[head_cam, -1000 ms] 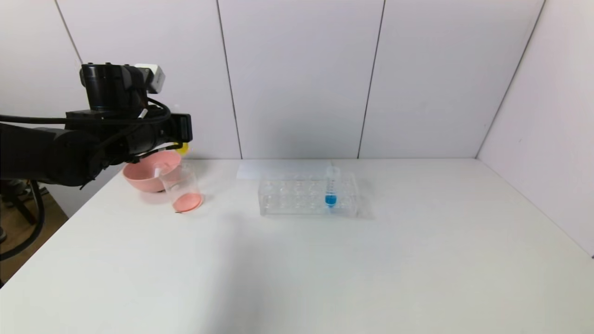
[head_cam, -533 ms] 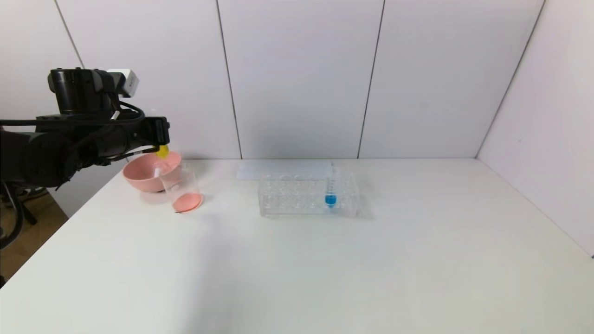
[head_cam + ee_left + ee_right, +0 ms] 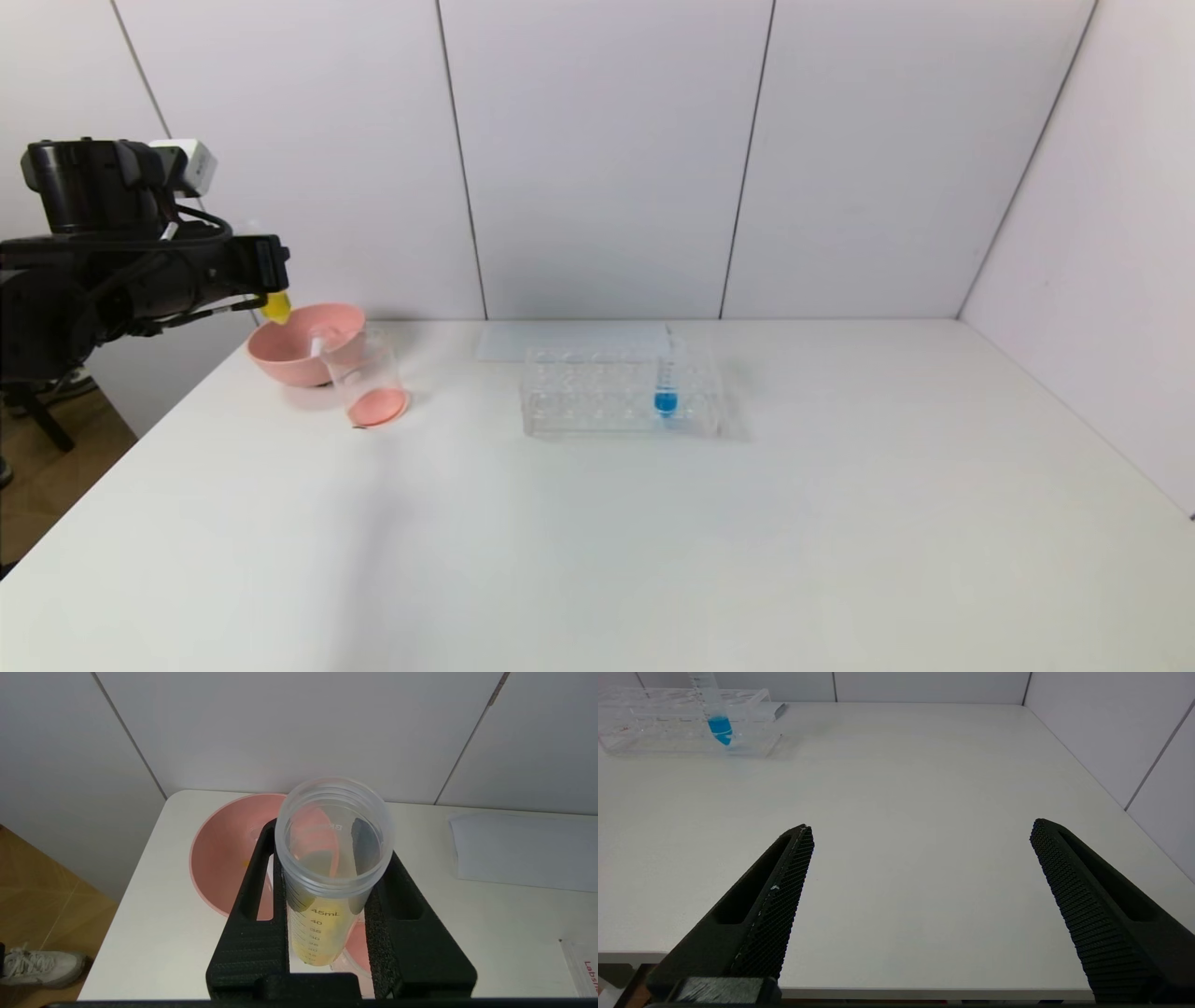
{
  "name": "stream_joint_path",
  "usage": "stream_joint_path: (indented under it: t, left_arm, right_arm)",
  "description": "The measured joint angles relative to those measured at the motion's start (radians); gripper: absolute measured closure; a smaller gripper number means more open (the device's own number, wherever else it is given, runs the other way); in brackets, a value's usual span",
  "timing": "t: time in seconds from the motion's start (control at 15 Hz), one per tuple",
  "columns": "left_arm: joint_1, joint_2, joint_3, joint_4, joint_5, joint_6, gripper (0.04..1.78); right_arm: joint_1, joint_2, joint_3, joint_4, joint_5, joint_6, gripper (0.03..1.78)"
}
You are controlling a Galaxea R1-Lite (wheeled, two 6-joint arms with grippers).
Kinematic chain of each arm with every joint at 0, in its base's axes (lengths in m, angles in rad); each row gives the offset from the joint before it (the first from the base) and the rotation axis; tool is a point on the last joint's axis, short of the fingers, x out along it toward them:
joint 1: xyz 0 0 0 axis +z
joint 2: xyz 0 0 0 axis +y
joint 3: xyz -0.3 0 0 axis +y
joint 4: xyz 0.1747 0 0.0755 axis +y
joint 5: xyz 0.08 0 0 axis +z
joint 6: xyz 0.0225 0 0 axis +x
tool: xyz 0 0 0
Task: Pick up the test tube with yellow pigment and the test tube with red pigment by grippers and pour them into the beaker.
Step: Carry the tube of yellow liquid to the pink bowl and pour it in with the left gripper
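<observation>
My left gripper point(image 3: 269, 268) is shut on the test tube with yellow pigment point(image 3: 277, 307), held in the air over the left rim of the pink bowl point(image 3: 291, 355). In the left wrist view the tube point(image 3: 322, 924) sits between the black fingers point(image 3: 247, 933), open mouth towards the camera and yellow liquid at its base. The beaker point(image 3: 366, 378) stands on the table just right of the bowl, with pink-red liquid in its bottom. No tube with red liquid is in view. My right gripper point(image 3: 922, 826) is open and empty above the table's near edge.
A clear tube rack point(image 3: 597, 397) stands mid-table with a blue-liquid tube point(image 3: 666, 385) in it; both also show in the right wrist view point(image 3: 720, 723). A white sheet point(image 3: 560, 338) lies behind the rack. Walls close off the back and right.
My left gripper has carried the yellow tube to the left, from above the beaker to over the bowl's left rim. The beaker, bowl and rack have not moved.
</observation>
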Motion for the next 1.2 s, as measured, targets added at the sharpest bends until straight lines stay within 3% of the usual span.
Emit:
stream_joint_path:
  t: [1.2]
  left_arm:
    - [0.047, -0.014, 0.073, -0.047, 0.007, 0.008, 1.35]
  right_arm:
    - [0.0, 0.0, 0.0, 0.0, 0.0, 0.0, 0.11]
